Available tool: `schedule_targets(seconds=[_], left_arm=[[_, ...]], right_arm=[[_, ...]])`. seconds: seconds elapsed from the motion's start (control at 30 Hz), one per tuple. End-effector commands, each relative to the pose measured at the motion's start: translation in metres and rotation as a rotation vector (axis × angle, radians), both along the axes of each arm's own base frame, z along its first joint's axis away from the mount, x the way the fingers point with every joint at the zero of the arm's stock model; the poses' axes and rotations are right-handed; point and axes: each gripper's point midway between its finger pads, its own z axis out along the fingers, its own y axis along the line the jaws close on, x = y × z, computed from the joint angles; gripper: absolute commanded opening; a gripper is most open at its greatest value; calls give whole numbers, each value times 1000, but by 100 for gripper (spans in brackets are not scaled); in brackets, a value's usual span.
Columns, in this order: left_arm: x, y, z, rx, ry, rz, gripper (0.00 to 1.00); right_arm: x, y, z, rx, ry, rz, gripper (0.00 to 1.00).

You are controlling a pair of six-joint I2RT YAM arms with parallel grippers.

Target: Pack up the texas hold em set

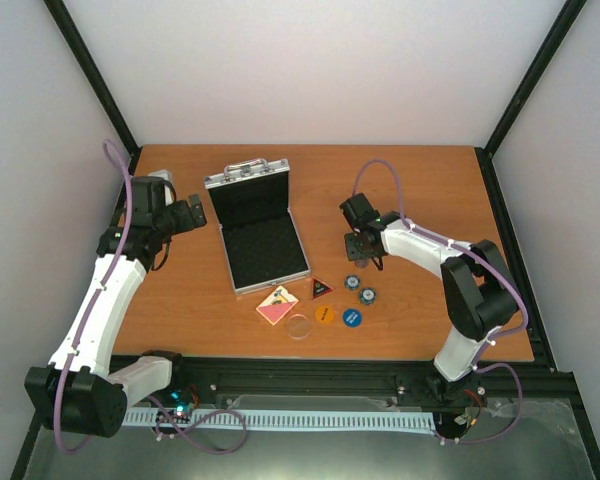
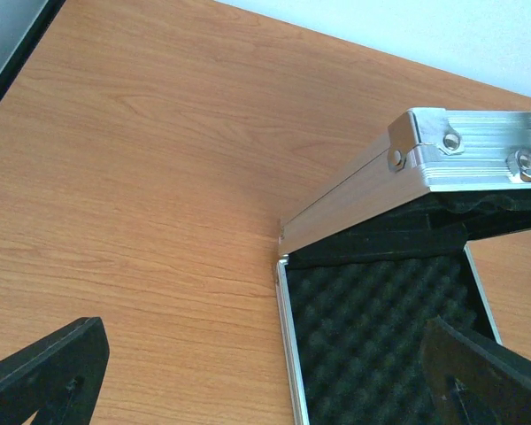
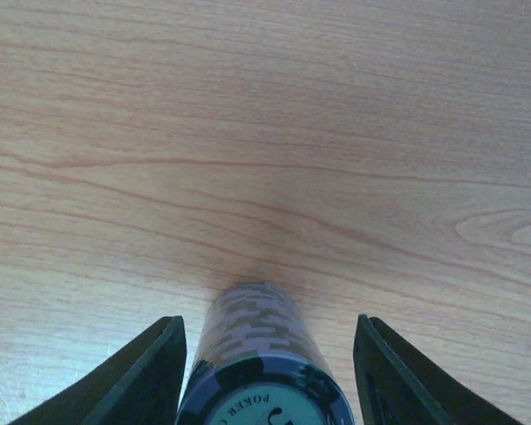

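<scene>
Case [image 1: 248, 180] open on desk [image 1: 430, 200], only black foam [image 1: 265, 250] inside, left tool [image 1: 198, 214] spread wide beside it, right tool [image 3: 267, 320] spread around 1 chip stack [image 3: 257, 354]

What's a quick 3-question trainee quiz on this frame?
1. True or false: the case is shut.
2. What sits between the right gripper's fingers? A) chip stack B) card deck C) clear disc
3. How many pieces lie in the case?
Key: 1 false, it stands open. 2 A. 3 zero; all the pieces are on the table.
</scene>
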Motion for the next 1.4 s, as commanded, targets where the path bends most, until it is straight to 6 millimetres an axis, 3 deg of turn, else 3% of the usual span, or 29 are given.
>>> schedule_targets(seconds=[0.0,0.47,0.7,0.83,0.93,1.0,1.2,1.37], left_arm=[[0,1,6,3,-1,11,100],[-1,2,2,9,14,17,100],[-1,2,1,6,16,19,100],[-1,2,1,5,15,21,100],[-2,3,0,7,16,23,100],[-2,3,0,9,17,25,100],[-3,3,2,9,13,23,100],[-2,4,2,8,15,27,100]], right_arm=[[-4,-4,-6,-8,25,-8,55],[-7,-4,-18,8,69,-21,53],[-6,-9,-24,-8,80,-34,46],[-7,-11,-26,-15,82,-42,26],[-7,-12,-27,-17,85,-46,17],[-7,-13,-27,-20,85,-50,5],[-1,-9,-6,12,37,-45,3],[7,8,35,128,-57,-10,3]])
